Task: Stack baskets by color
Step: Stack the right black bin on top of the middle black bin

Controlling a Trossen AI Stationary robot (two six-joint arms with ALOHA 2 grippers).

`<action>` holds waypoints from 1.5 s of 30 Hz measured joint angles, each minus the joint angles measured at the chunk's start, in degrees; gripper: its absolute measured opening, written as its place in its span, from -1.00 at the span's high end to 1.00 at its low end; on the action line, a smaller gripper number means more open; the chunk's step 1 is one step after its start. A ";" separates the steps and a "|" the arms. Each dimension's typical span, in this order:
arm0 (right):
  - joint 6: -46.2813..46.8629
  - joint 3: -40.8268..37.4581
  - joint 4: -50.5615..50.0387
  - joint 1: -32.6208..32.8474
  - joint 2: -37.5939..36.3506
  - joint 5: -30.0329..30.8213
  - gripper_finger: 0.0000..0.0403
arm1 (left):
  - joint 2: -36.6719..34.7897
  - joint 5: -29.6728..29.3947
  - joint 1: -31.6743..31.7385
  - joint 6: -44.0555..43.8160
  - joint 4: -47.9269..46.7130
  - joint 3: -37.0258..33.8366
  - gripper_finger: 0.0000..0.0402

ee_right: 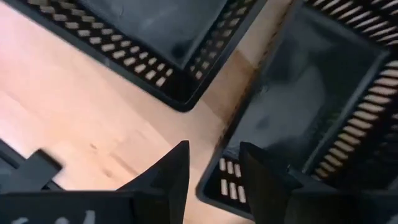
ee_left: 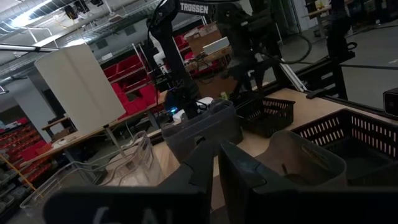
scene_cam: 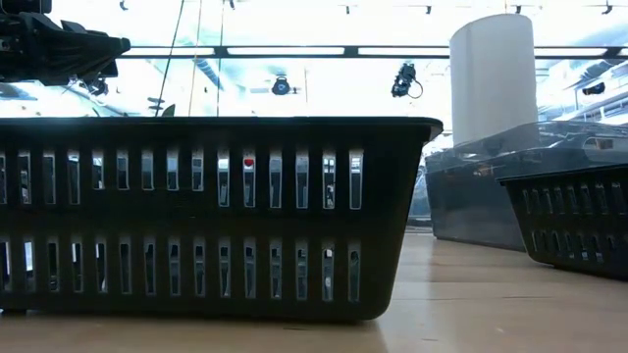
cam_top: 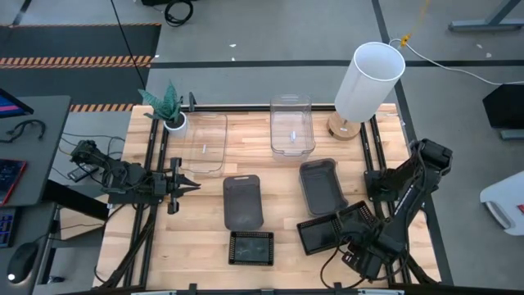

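Three black mesh baskets sit near the front edge: one (cam_top: pixel 250 247) in the middle, two (cam_top: pixel 319 235) (cam_top: pixel 358 215) at the right. Two smoky grey baskets (cam_top: pixel 243 201) (cam_top: pixel 322 184) lie mid-table. Clear baskets (cam_top: pixel 201 143) (cam_top: pixel 292 123) stand at the far side. My right gripper (cam_top: pixel 352 244) (ee_right: pixel 214 171) points down, open, over the corner rim (ee_right: pixel 217 180) of one right-hand mesh basket (ee_right: pixel 311 106), beside the other (ee_right: pixel 168 37). I see no contact. My left gripper (cam_top: pixel 184 184) (ee_left: pixel 214 168) waits at the left, level and shut, holding nothing.
A white cylindrical lamp (cam_top: pixel 368 82) stands at the far right and a small potted plant (cam_top: pixel 168 106) at the far left. Bare wood lies between the mesh baskets and along the near left. In the low view the middle mesh basket (scene_cam: pixel 216 216) fills the foreground.
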 joint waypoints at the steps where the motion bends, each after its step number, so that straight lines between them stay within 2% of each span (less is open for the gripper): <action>1: 0.18 -0.61 1.20 0.11 0.00 -0.28 0.27 | 0.02 0.00 0.02 0.00 -0.02 0.00 0.86; 15: 0.53 -6.63 8.17 0.16 0.00 -3.45 0.31 | 0.00 0.00 0.01 0.00 -0.02 -0.01 0.83; 21: -0.03 -8.21 11.45 -0.12 -0.02 -5.35 0.64 | 0.01 0.00 0.01 0.01 -0.02 0.00 0.86; 26: -5.13 -8.50 16.69 -2.01 -0.05 -8.28 0.94 | 0.00 0.00 0.02 0.00 0.00 0.00 0.87; 31: -7.72 -6.35 16.64 -4.10 0.04 -9.90 0.92 | 0.01 0.00 0.01 0.01 0.00 0.00 0.84; 37: -9.04 -3.26 11.46 -5.55 0.04 -9.26 0.96 | 0.00 0.00 0.02 0.00 -0.02 0.00 0.84; 45: -18.02 4.42 5.82 -5.83 0.11 -8.93 0.96 | 0.00 0.00 0.00 0.00 0.00 0.00 0.87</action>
